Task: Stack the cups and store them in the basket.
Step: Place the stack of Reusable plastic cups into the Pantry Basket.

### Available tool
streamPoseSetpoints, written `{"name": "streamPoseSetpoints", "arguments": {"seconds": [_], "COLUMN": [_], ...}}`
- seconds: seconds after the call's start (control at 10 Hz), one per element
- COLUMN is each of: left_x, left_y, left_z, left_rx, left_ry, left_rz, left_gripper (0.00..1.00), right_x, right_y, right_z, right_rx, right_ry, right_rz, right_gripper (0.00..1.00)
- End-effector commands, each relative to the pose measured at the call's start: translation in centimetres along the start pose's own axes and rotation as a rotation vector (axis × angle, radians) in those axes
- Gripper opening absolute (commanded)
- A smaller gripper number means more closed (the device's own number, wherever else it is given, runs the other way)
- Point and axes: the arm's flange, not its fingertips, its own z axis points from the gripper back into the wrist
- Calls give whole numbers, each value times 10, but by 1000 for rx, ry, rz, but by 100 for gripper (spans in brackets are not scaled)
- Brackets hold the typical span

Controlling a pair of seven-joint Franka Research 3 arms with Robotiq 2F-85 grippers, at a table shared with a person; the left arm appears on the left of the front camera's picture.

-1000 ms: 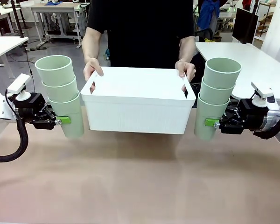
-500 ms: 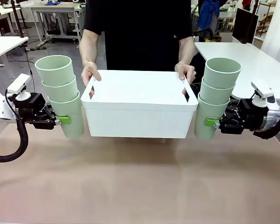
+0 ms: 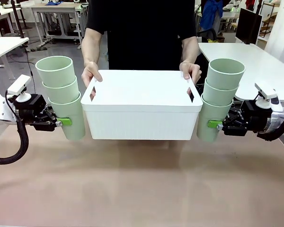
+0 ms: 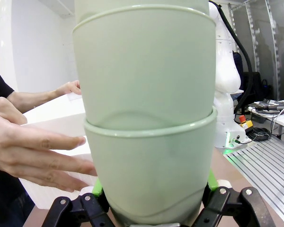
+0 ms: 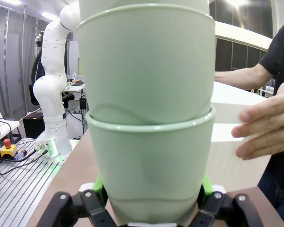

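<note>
Six smooth, tapered mint-green plastic cups [image 3: 55,71] are nested into two stacks of three. The left stack [image 3: 62,97] is clamped in the left gripper's [image 3: 66,122] jaws, the right stack [image 3: 218,97] in the right gripper's [image 3: 212,124]. Between them, one white rectangular basket [image 3: 141,120] is gripped at its rolled rim by a person's two hands [image 3: 91,73].

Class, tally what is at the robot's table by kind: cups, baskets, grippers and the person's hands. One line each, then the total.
Mint-green cups: 6 (a stack of 3 in each gripper)
White basket: 1
Grippers: 2, left gripper and right gripper
Person's hands: 2
Total: 11
</note>
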Motion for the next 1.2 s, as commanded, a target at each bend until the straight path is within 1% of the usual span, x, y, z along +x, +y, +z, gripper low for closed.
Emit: {"name": "streamPoseSetpoints", "arguments": {"seconds": [0.0,1.0,1.1], "left_x": [4,4,0], "left_y": [1,1,0], "left_z": [-1,-1,0], "left_rx": [0,0,0], "left_ry": [-6,-6,0], "left_rz": [-13,-13,0], "left_gripper": [87,87,87], "right_x": [3,3,3], "right_y": [0,0,0], "right_z": [-1,-1,-1], "right_rx": [1,1,1], "right_ry": [0,0,0], "right_rz": [12,12,12], "right_gripper": [87,87,87]}}
